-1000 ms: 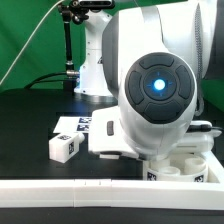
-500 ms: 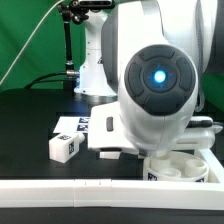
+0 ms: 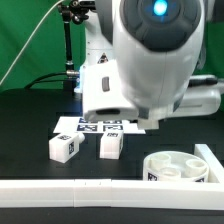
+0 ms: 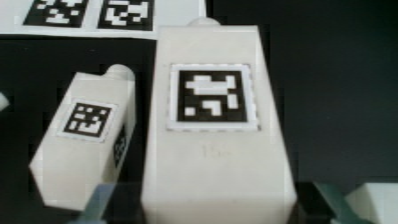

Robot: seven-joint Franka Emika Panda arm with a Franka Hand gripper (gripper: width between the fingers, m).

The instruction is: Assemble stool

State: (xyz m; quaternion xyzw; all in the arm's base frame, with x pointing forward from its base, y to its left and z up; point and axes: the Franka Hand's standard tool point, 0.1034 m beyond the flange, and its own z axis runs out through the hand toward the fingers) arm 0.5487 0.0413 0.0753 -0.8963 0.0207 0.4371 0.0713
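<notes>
Two white block legs with square tags lie on the black table. In the wrist view a third leg [image 4: 214, 110] fills the middle and another leg [image 4: 89, 130] lies beside it. My gripper [image 4: 222, 205] is closed on the third leg. One fingertip [image 4: 98, 205] shows on each side of the third leg's end, gripping it. In the exterior view the other two legs [image 3: 110, 146] [image 3: 65, 147] lie side by side below the arm's hand [image 3: 110, 95]. The round ring-shaped seat [image 3: 180, 168] sits at the exterior view's right. The third leg is held under the hand.
The marker board [image 3: 95, 126] lies flat just behind the legs; it also shows in the wrist view [image 4: 89, 12]. A long white rail [image 3: 70, 190] runs along the front edge and turns up at the right. A black camera stand [image 3: 68, 45] is at the back.
The arm has lifted up and away from the camera, uncovering the second leg and the whole seat. The leg at the exterior view's left has not moved.
</notes>
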